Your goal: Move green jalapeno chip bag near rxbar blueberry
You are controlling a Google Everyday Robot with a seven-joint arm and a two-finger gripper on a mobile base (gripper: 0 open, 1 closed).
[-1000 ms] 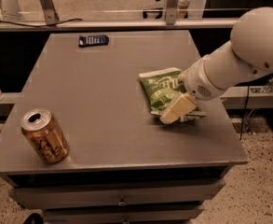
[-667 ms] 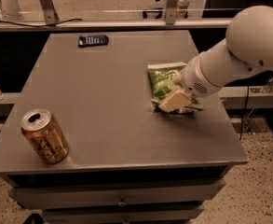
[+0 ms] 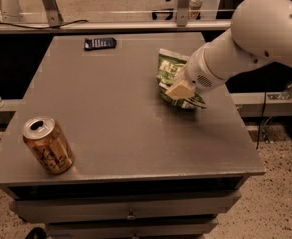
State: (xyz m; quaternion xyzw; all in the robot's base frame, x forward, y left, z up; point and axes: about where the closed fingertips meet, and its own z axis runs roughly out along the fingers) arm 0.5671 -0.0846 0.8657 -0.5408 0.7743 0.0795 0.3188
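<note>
Got the green jalapeno chip bag [image 3: 171,69] pinched tight in the gripper [image 3: 181,89], right side of the table [image 3: 110,118]. Grabbed around its middle, probably for hauling toward the rxbar blueberry [image 3: 99,43], well apart at the far edge.

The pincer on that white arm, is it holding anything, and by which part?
Yes: the pincer, over the table's right side, looks shut on the green jalapeno chip bag, gripping it around its middle.
</note>
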